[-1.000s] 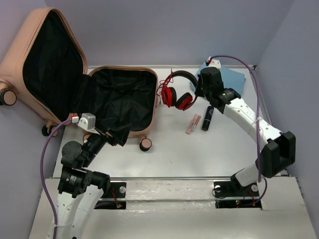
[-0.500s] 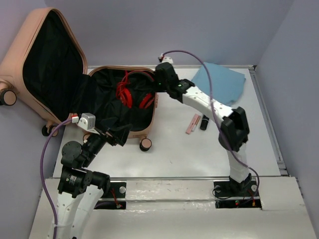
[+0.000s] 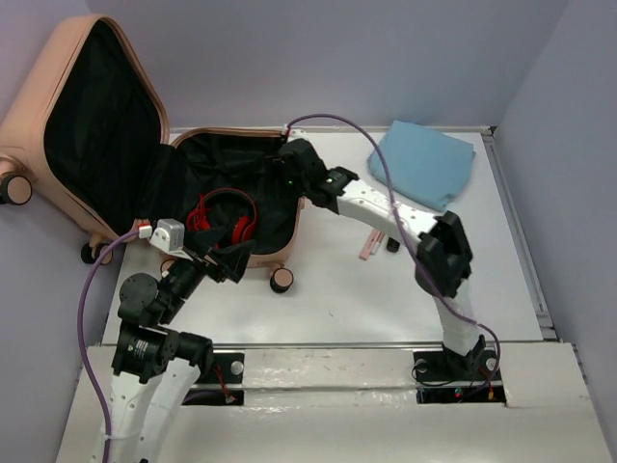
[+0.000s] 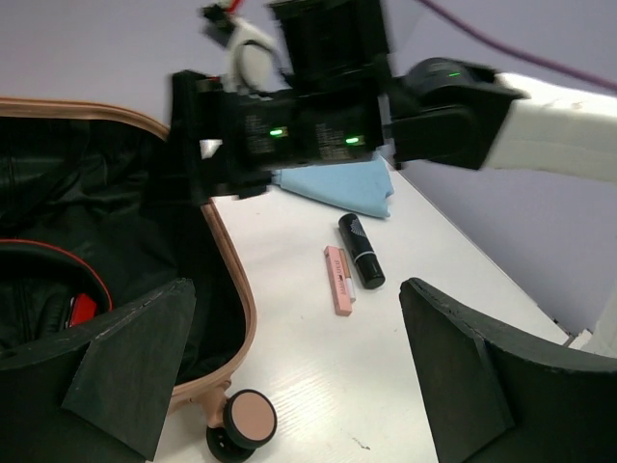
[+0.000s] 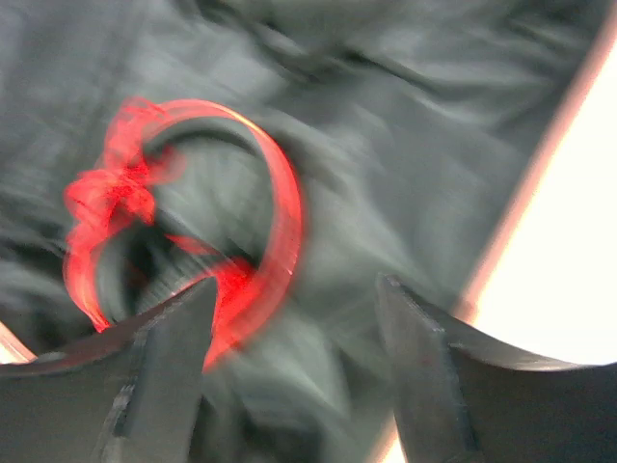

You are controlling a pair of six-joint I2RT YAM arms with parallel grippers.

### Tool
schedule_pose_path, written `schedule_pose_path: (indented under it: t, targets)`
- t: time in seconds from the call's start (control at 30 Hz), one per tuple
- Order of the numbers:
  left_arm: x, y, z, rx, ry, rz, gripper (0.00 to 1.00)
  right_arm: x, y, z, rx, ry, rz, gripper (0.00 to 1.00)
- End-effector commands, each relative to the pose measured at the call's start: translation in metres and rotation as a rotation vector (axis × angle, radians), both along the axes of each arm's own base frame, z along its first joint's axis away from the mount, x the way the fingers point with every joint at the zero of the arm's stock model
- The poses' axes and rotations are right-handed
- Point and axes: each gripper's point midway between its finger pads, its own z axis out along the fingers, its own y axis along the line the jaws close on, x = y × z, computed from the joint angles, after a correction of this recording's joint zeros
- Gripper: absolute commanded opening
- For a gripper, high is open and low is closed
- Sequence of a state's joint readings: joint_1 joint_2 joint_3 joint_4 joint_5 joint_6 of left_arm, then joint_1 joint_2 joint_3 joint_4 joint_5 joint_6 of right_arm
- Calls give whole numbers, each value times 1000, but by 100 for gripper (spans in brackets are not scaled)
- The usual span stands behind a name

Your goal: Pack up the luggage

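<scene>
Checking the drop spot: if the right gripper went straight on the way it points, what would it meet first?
Probably the red headphones lying in the open suitcase, just ahead of the open right gripper. Blur hides depth, so it might meet the black lining beside them instead.

The headphones (image 3: 224, 217) are now in the suitcase. A second ago they hung from the closed right gripper, right of the suitcase (image 3: 24, 116); now they lie on the black lining of its base, toward the near edge. The right arm (image 3: 386, 214) has swung from the table's far right corner to the suitcase's right rim, uncovering the blue cloth (image 3: 424, 164). The right gripper (image 5: 294, 289) has let go, its jaws now apart.
</scene>
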State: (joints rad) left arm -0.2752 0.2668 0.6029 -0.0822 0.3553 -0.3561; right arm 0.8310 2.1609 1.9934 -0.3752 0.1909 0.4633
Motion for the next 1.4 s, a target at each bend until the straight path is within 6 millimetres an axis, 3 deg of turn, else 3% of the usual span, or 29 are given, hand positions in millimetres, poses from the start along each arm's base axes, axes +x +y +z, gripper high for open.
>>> schedule_pose_path:
  t: [0.0, 0.03, 0.07, 0.1, 0.13, 0.17, 0.23, 0.33, 0.47, 0.57, 0.67, 0.7, 0.83, 0.9, 0.97, 1.03, 1.07, 1.1, 1.17, 1.2, 1.27, 1.3, 1.33, 1.37]
  targets:
    - [-5, -2, 11, -14, -36, -21, 99, 0, -132, 62, -76, -129, -244, 63]
    - [-6, -3, 12, -16, -38, -24, 99, -13, -170, 8, -166, -40, -302, 63]
    - [-6, -3, 12, -16, -39, -27, 99, -9, -212, -8, -175, 5, -379, 63]
    - [-7, -3, 13, -17, -42, -28, 99, -25, -220, -22, -180, 38, -374, 63]
    - [-7, -4, 13, -17, -44, -33, 99, -25, -258, -20, -139, 54, -449, 63]
    - [-7, -4, 13, -16, -44, -33, 99, -42, -284, -56, -183, 116, -474, 64]
    - [-7, -5, 12, -15, -41, -39, 99, -50, -323, -63, -207, 120, -554, 67]
    - [-6, -6, 11, -13, -37, -42, 99, -63, -348, -83, -277, 150, -594, 79]
    - [-5, -5, 10, -12, -33, -38, 99, -56, -365, -106, -296, 206, -624, 86]
    - [-5, -5, 10, -12, -31, -39, 99, -43, -357, -123, -284, 242, -591, 81]
    - [-5, -5, 10, -12, -31, -38, 99, -31, -363, -137, -301, 268, -615, 68]
    - [-5, -5, 10, -11, -32, -37, 99, -30, -364, -139, -308, 269, -623, 55]
    - [-6, -5, 11, -12, -35, -37, 99, -28, -375, -139, -314, 260, -656, 40]
    - [-6, -5, 11, -12, -36, -40, 99, -31, -379, -125, -304, 223, -668, 26]
    - [-7, -5, 11, -12, -38, -40, 99, -35, -380, -109, -282, 189, -667, 20]
    - [-7, -5, 11, -13, -39, -40, 99, -40, -374, -79, -223, 128, -630, 18]
    - [-7, -5, 11, -13, -39, -39, 99, -44, -368, -68, -203, 112, -606, 18]
    - [-7, -5, 12, -13, -41, -42, 99, -45, -360, -44, -157, 63, -583, 18]
    - [-6, -5, 11, -13, -36, -42, 99, -49, -334, -21, -80, 33, -489, 17]
    - [-6, -6, 11, -12, -36, -44, 99, -50, -308, 1, -36, -12, -422, 17]
    - [-6, -5, 11, -12, -34, -41, 99, -50, -274, 23, 3, -48, -343, 17]
    - [-5, -5, 10, -12, -33, -39, 99, -51, -241, 20, -1, -43, -270, 17]
    - [-4, -5, 10, -11, -30, -36, 99, -43, -217, 45, 35, -82, -231, 17]
    - [-3, -5, 9, -11, -27, -34, 99, -40, -198, 49, 44, -84, -197, 17]
